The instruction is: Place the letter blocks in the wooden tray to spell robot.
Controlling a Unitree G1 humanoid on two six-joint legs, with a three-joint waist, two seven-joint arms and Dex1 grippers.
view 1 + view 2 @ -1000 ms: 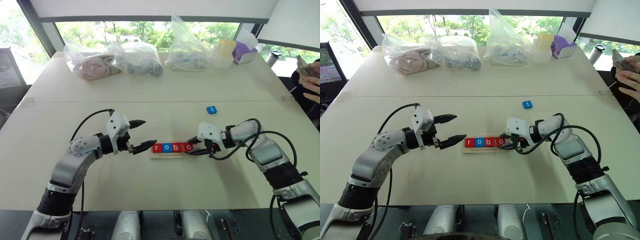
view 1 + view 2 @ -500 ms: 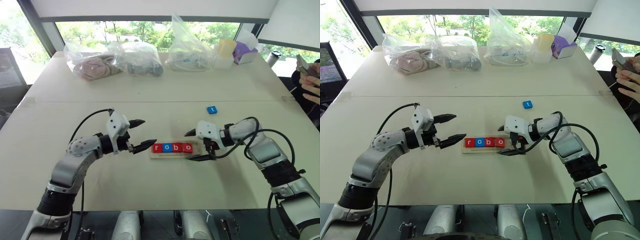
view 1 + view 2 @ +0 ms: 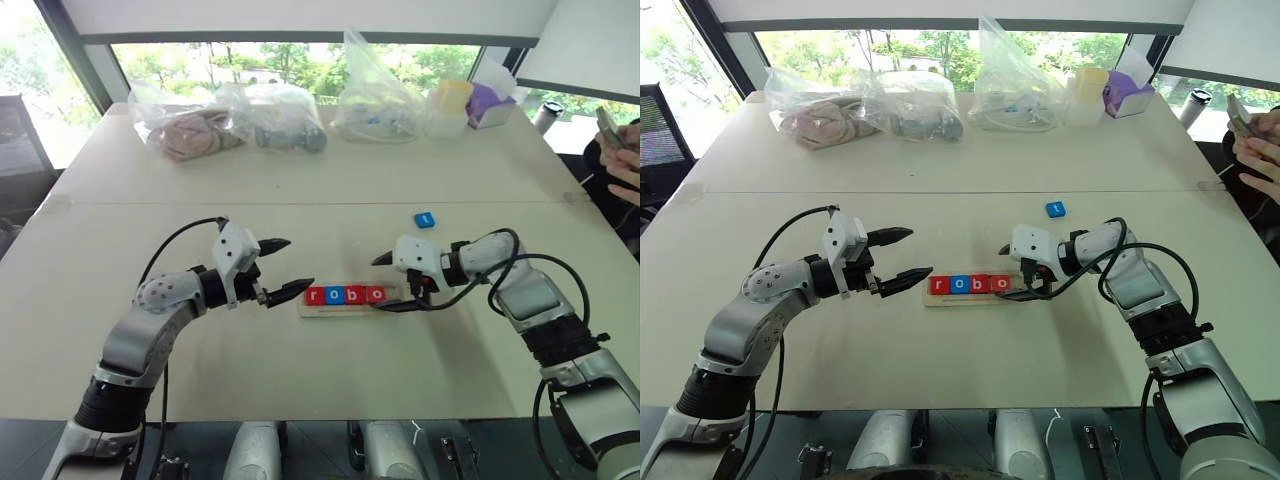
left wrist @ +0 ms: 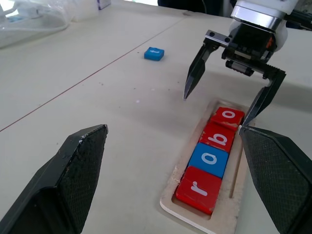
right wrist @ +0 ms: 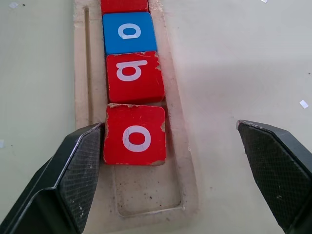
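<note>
The wooden tray [image 3: 345,308] lies mid-table between my grippers. Inside it sit a red r [image 4: 199,187], a blue o [image 5: 129,32], a red b [image 5: 135,70] and a red o [image 5: 135,134] in a row; the slot at the tray's right end is bare. A blue t block [image 3: 424,219] lies loose on the table, farther back and to the right. My right gripper [image 3: 381,284] is open, straddling the tray's right end beside the red o without gripping it. At the tray's left end my left gripper [image 3: 288,265] is open and holds nothing.
Several clear plastic bags [image 3: 275,115] line the far side of the table, with a lidded container [image 3: 447,105] and a purple box [image 3: 488,103] to their right. A person's hands [image 3: 622,150] show at the right edge.
My right gripper was shut on the red o in the tray; it has opened and let the block go. The left arm has not moved.
</note>
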